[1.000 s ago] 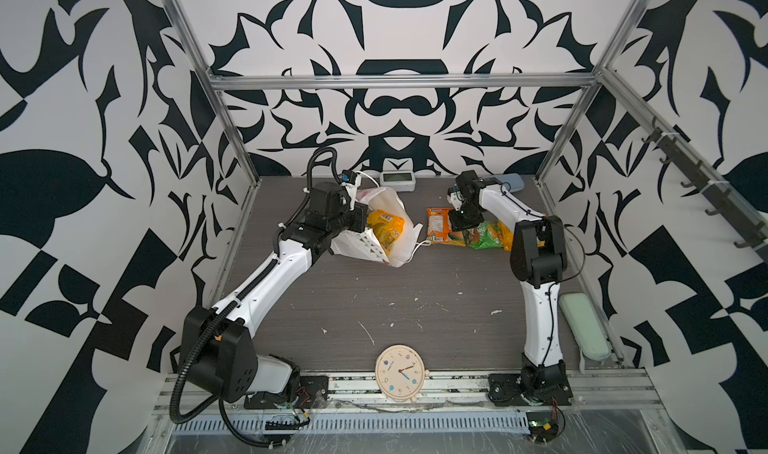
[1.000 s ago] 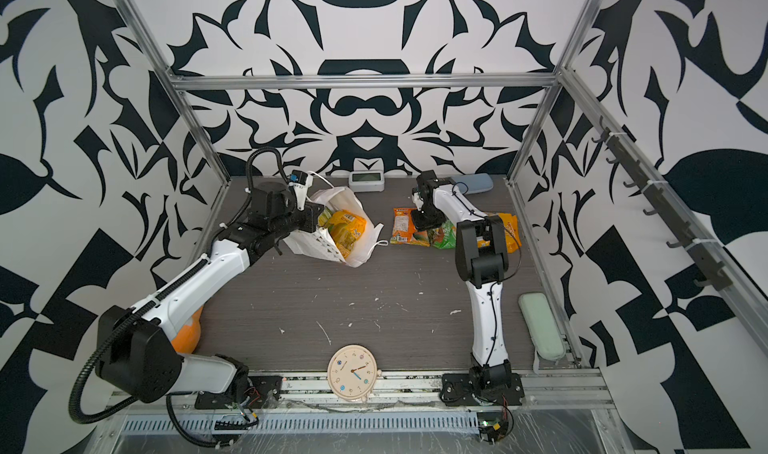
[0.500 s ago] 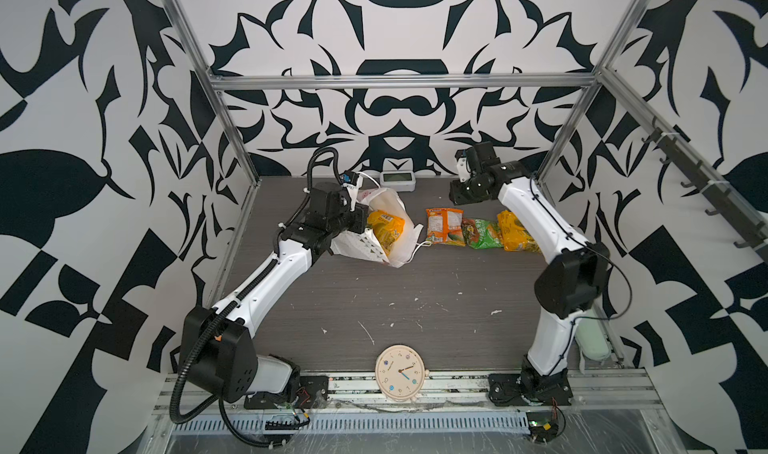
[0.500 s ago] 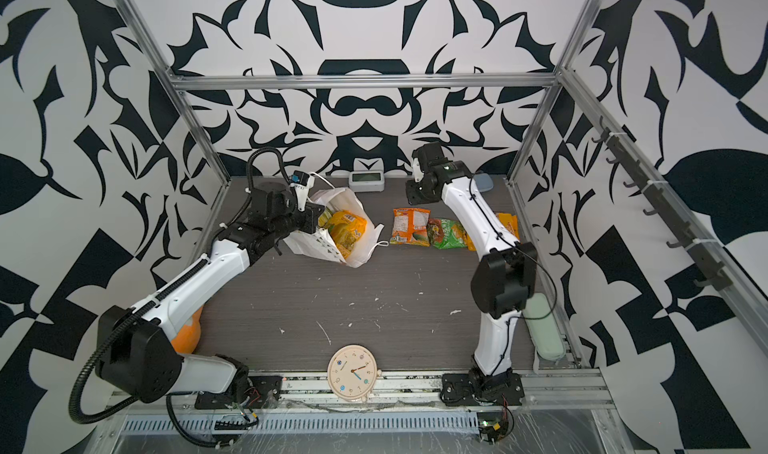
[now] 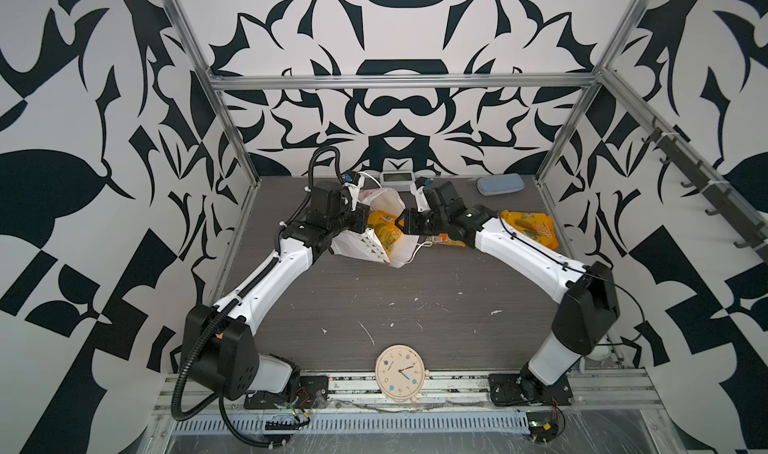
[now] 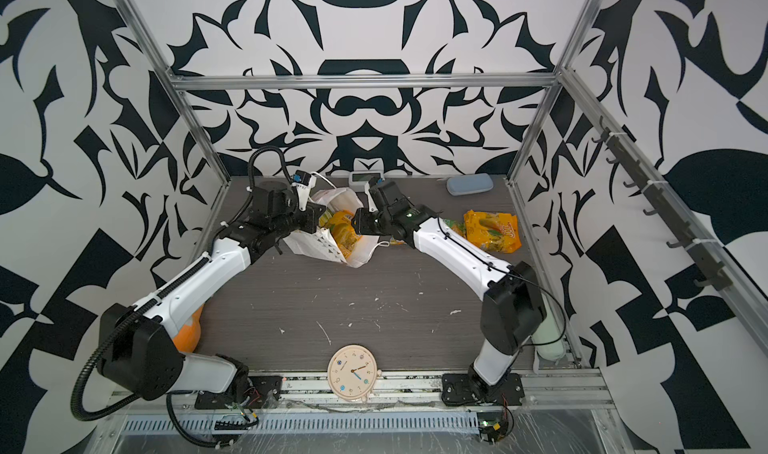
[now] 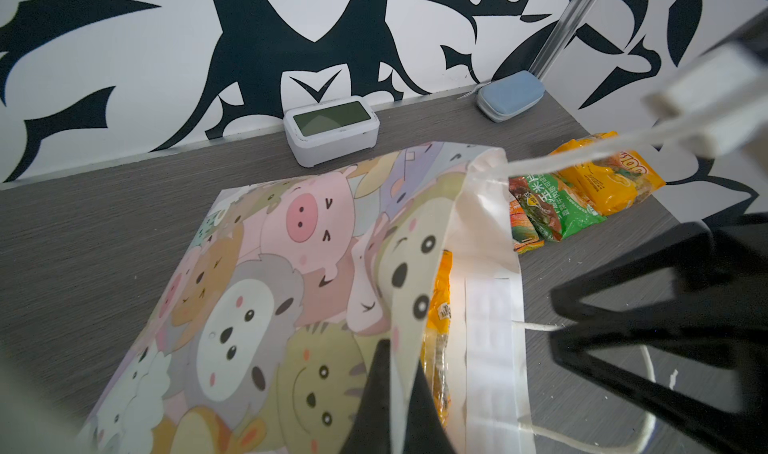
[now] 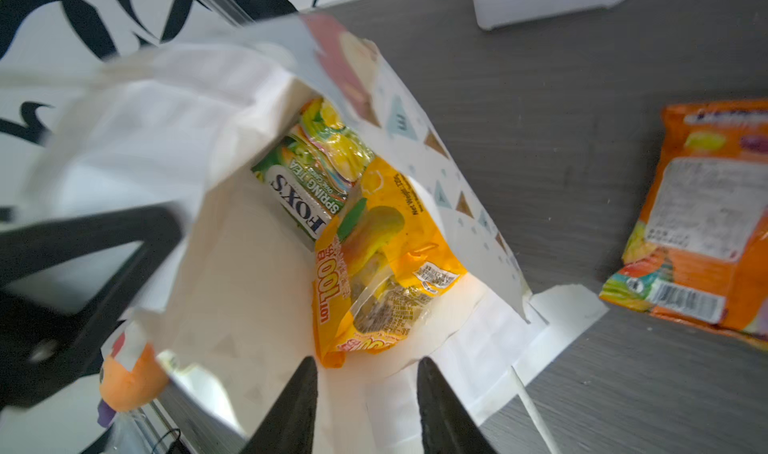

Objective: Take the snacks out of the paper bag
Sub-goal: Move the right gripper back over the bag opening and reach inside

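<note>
Since a second ago the right arm has swung off the packets lying at the right and now reaches high across the table (image 5: 395,298), with the right gripper (image 8: 365,373) poised at the mouth of the paper bag (image 8: 232,264); its jaws stand moderately apart with nothing between them. Opposite it, the left arm has not shifted, and the left gripper (image 7: 395,389) is still pinched tight on the bag's upper rim. In both top views the bag lies on its side near the back middle of the table, its mouth turned toward the right arm. A yellow-orange packet (image 8: 374,256) sits just inside the mouth, and only the right wrist view shows the green FOX'S packet (image 8: 299,198) deeper behind it. Outside the bag, an orange packet (image 8: 706,231), a green packet (image 7: 557,210) and a yellow packet (image 6: 492,229) lie in a row to the right, and the right forearm hides most of the first two in both top views. A white digital clock (image 7: 332,129) stands at the back wall behind the bag, a blue case (image 5: 500,184) lies in the back right corner, and a round clock (image 5: 400,373) lies at the front edge.
</note>
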Tool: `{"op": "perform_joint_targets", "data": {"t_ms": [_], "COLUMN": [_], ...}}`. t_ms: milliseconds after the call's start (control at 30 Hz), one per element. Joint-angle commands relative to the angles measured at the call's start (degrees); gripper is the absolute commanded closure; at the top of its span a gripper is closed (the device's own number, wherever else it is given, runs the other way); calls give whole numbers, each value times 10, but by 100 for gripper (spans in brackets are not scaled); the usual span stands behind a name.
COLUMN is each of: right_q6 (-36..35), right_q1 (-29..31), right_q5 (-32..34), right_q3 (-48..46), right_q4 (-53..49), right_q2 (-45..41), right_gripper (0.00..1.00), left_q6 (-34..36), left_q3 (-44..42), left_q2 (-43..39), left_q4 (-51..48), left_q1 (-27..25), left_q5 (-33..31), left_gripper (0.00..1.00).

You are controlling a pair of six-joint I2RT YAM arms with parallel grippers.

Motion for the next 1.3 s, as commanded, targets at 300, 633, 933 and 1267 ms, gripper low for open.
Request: {"op": "perform_joint_targets", "data": {"t_ms": [300,633,933,1267], "right_q6": [172,283,352,460], "right_q1": [27,28,29,32], "right_q5": [53,18,18,76], "right_q3": [81,54,68,10], "right_q4": [-55,8,29,203], "right_q2": [81,115,157,188], "right_gripper": [41,20,24,34], "left_q6": [1,13,11,8], "left_q3": [25,28,26,28], "left_q2": [10,22,21,26], "left_q4": [46,57,60,60], "left_q1": [3,3,3,3], "left_q5": [5,11,22,33], "left_gripper": [100,100,100,100]}}
